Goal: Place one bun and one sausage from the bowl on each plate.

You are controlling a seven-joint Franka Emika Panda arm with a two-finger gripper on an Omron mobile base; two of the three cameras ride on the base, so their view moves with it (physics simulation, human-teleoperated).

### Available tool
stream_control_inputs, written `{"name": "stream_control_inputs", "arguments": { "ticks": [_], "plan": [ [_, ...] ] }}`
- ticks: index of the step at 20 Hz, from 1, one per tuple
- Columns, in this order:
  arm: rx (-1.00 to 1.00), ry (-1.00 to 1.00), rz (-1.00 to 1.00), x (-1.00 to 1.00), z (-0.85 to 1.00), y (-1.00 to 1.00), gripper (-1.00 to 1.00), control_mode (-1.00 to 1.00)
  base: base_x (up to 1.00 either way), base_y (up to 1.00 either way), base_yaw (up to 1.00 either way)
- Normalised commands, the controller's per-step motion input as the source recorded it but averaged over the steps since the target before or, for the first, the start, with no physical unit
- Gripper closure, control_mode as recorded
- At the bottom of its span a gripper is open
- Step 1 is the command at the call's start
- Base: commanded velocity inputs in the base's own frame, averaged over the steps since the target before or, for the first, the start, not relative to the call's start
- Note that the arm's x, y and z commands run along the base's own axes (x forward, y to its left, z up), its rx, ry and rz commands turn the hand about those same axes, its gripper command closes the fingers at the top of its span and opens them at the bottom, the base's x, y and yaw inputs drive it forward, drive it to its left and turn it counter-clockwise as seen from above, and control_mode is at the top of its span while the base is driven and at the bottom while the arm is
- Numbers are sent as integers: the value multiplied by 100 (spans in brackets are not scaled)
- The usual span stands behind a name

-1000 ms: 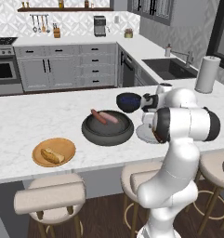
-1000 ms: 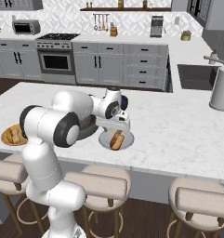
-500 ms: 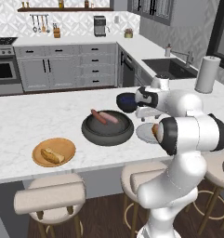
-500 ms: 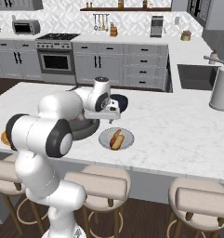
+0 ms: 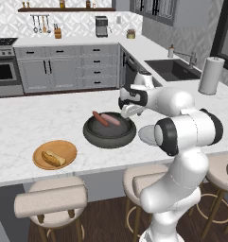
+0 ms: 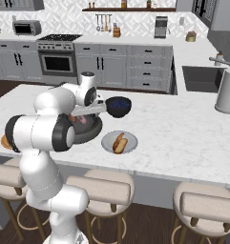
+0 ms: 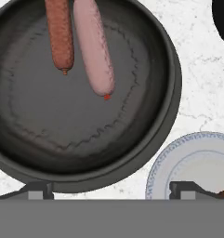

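**Gripper above the dark bowl, two sausages inside**

The gripper [image 5: 126, 109] hung over the near-right edge of the dark bowl [image 7: 146, 153]. Its two finger tips [image 7: 39, 189] stood wide apart and held nothing. Just past them, inside the bowl, lay the reddish-brown sausage [image 7: 60, 35] and the pink sausage [image 7: 95, 46], side by side. The grey plate [image 6: 107, 142] sat right beside the bowl with one bun [image 6: 118, 142] on it. The wooden plate [image 5: 42, 163] was well apart, at the other side of the bowl, and had the other bun [image 5: 54, 158] on it. A small blue bowl [image 6: 118, 106] sat near too. All of it rested on a white marble counter [image 6: 183, 133] with stools [image 6: 209, 206] in front. Grey cabinets [image 6: 114, 66] and a stove [image 6: 57, 62] stood behind.
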Motion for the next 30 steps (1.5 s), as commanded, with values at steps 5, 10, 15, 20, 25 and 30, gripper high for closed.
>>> {"name": "stream_control_inputs", "arguments": {
  "ticks": [5, 10, 15, 20, 25, 30],
  "plan": [
    [0, 8, 22, 41, -29, 56, -100, -100, 0, 0, 0],
    [0, 1, 22, 38, -36, 29, -100, -100, 0, 0, 0],
    [0, 0, 13, 44, -39, 2, -100, -100, 0, 0, 0],
    [-1, 1, 11, 16, -34, 13, -100, -100, 0, 0, 0],
    [0, 1, 1, 11, -22, 2, -100, -100, 0, 0, 0],
    [0, 0, 0, 3, -14, 2, 100, -100, 0, 0, 0]
  ]
}}
